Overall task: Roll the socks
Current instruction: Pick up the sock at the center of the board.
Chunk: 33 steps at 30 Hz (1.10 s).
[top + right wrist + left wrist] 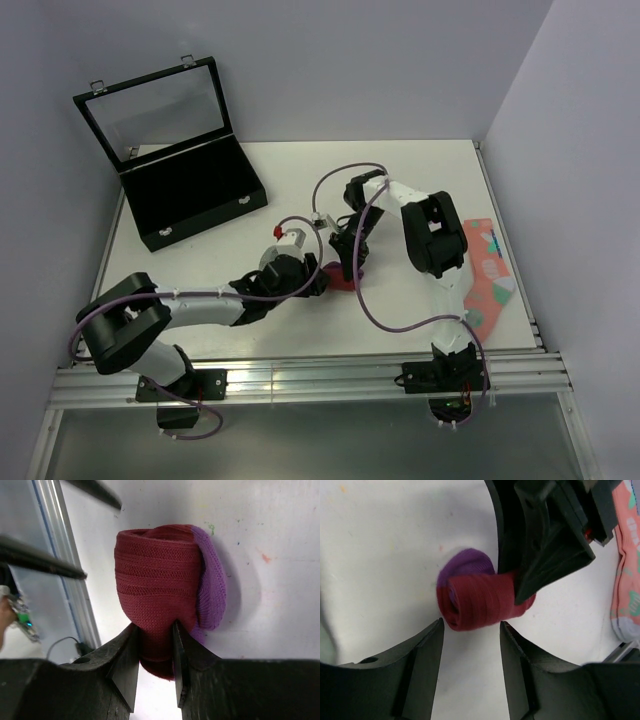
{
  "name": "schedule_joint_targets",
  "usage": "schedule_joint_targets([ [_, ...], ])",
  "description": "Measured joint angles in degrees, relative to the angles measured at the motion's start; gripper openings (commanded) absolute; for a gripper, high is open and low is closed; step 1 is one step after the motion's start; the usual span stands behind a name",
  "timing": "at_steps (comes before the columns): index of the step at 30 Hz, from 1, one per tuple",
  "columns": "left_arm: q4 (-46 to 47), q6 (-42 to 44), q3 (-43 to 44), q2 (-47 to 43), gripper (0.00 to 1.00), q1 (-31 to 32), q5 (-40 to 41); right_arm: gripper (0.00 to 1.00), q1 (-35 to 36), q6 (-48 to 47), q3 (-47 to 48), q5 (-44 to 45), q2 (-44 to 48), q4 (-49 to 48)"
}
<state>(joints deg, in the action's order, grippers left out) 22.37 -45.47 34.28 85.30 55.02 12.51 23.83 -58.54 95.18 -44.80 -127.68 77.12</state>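
Just below centre of the top view: my right gripper (pixel 156 630) clenches the rolled magenta-red, purple-heeled knit sock (pixel 157 580), left gripper (pixel 471 625) released just beside it; I'd keep that pinch firm and bring the left in squarely so nothing unwinds.

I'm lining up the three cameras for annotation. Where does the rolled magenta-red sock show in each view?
Top external: rolled sock is a small red patch at centre, between the two wrists.
Left wrist: rolled sock at centre, just beyond the open left gripper.
Right wrist: rolled sock at centre, rising from the jaws.
Shared landmark: the right gripper pinching the roll's end, visible in all three.
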Motion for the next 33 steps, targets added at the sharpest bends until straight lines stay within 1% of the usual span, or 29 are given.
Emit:
schedule_joint_targets([
  [5, -1.1, -11.2, 0.0, 2.8, 0.56, 5.3, 5.7, 0.15, -0.1, 4.9, -1.0, -0.5, 0.0, -0.8],
  [8, -1.8, -16.6, 0.0, 4.2, 0.57, 7.1, 8.4, 0.15, -0.3, 8.0, -1.1, -0.6, 0.0, -1.4],
  [11, -2.8, -21.0, 0.3, 5.4, 0.58, 7.9, 10.4, 0.14, -0.7, 11.2, -1.2, -0.8, 0.0, -2.2],
  [18, -3.3, -27.5, 2.7, 8.7, 0.61, 8.0, 13.0, 0.12, -2.6, 18.2, -2.6, -2.9, -0.4, -4.2],
  [24, -0.2, -33.9, 3.1, 11.3, 0.61, 8.2, 14.5, 0.11, -4.3, 21.6, -3.4, -5.2, -1.5, -4.9],
  [33, 9.8, -43.2, 2.1, 16.0, 0.61, 8.5, 16.4, 0.11, -5.2, 23.2, -4.1, -6.1, -1.5, -5.9],
])
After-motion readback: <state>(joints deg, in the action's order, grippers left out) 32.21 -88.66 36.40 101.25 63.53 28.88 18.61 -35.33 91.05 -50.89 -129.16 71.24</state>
